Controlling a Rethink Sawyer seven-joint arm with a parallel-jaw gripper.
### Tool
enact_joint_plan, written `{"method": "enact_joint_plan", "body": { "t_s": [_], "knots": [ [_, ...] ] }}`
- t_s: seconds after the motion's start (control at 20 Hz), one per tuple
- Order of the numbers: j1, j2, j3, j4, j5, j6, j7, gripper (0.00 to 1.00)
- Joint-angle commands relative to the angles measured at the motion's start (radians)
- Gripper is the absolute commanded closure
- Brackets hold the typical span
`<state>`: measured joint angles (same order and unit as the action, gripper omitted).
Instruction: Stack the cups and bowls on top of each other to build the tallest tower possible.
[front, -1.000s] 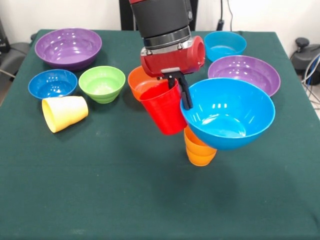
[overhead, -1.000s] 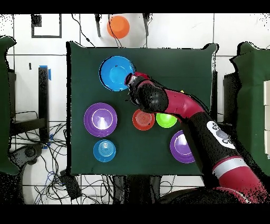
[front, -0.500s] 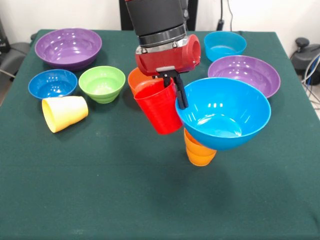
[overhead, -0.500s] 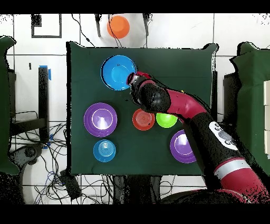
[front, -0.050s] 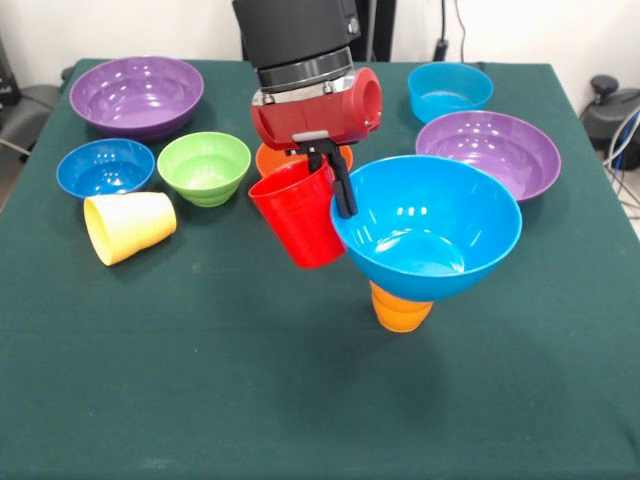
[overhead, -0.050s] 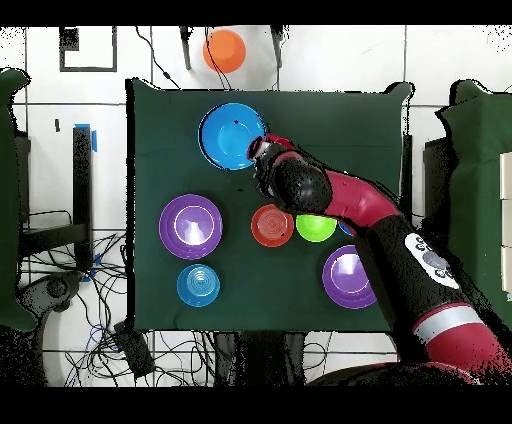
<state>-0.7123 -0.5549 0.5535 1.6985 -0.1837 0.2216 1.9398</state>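
Note:
My gripper (front, -0.050s: 330, 192) is shut on the rim of the red cup (front, -0.050s: 297, 218), which hangs tilted above the table. One black finger (front, -0.050s: 343, 190) presses against the rim of the large blue bowl (front, -0.050s: 427, 228). That bowl is held tilted in the air above the upright orange cup (front, -0.050s: 400, 309); together they form no tower. In the overhead view the gripper (overhead, -0.050s: 262, 152) is at the edge of the blue bowl (overhead, -0.050s: 232, 136), and the red cup is hidden under the arm. The yellow cup (front, -0.050s: 130, 226) lies on its side at the left.
Around the table stand a purple bowl (front, -0.050s: 137, 92), a dark blue bowl (front, -0.050s: 105, 167), a green bowl (front, -0.050s: 204, 166), an orange bowl (front, -0.050s: 268, 157) behind the red cup, a cyan bowl (front, -0.050s: 450, 90) and a second purple bowl (front, -0.050s: 488, 147).
The gripper has carried the red cup leftward in the front view. The blue bowl has moved left with the finger, while the orange cup beneath it has stayed put.

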Motion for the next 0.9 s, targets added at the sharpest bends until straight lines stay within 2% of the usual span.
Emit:
{"method": "enact_joint_plan", "body": {
  "t_s": [0.05,0.9],
  "knots": [
    [0.006,-0.010,-0.016,-0.044,-0.091,0.070,-0.063,1.00],
    [0.022,0.016,0.001,-0.066,-0.106,0.078,-0.057,1.00]
  ]
}}
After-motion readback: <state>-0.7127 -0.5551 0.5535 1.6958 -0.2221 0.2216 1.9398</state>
